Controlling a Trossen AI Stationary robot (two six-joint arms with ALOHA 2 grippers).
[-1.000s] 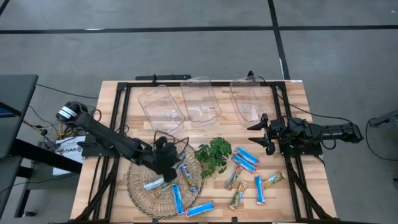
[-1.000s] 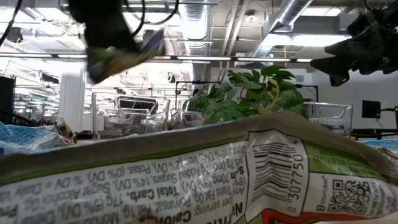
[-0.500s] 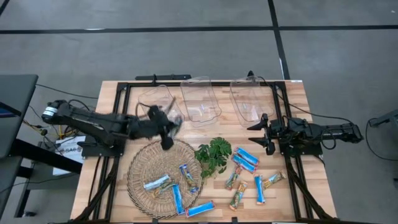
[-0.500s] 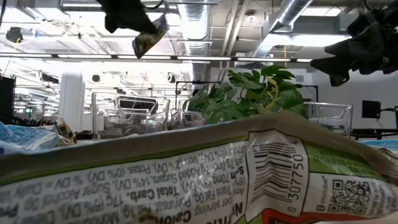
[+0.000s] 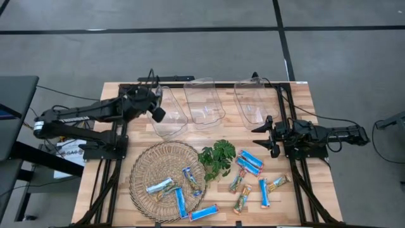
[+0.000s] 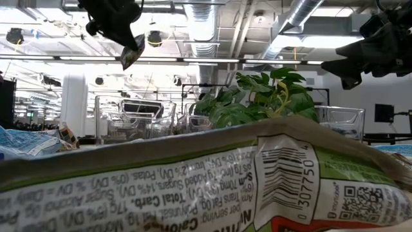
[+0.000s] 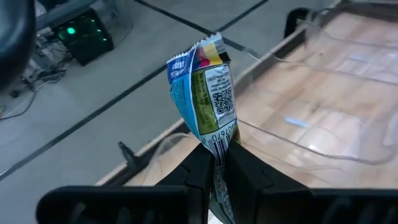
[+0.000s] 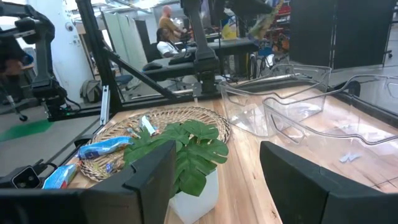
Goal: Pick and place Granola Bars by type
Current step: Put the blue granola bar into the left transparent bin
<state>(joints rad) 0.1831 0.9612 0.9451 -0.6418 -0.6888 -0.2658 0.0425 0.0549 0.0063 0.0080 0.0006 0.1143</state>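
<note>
My left gripper (image 5: 156, 114) hovers over the left clear bin (image 5: 166, 109) at the far side of the table, shut on one granola bar (image 7: 203, 93) in a blue, green and yellow wrapper. In the low view that bar (image 6: 133, 51) hangs under the gripper (image 6: 127, 38). Several blue and tan bars lie flat on the wicker tray (image 5: 142, 168), and several more (image 5: 252, 177) lie on the wood right of the green sprig (image 5: 216, 158). My right gripper (image 5: 262, 136) waits open at the table's right side, above the table. My left gripper pinches the bar between its two fingers (image 7: 198, 167) at one end of the wrapper, by the barcode (image 7: 217, 140). It comes from above. The bar is lifted clear over the left bin, tilted below the fingers, with its crimped free end (image 7: 211, 45) pointing away from them.
Three clear bins stand in a row along the far edge: left, middle (image 5: 204, 101) and right (image 5: 252, 100). A black frame (image 5: 286, 111) runs round the work area. One wrapped bar (image 6: 193, 180) lies right before the low camera and blocks the lower part of that view.
My left gripper has risen from the wicker tray with the bar and swung toward the far edge and a little left, ending over the left clear bin. The bar has been lifted clear of the tray and carried along. My right arm has kept still.
</note>
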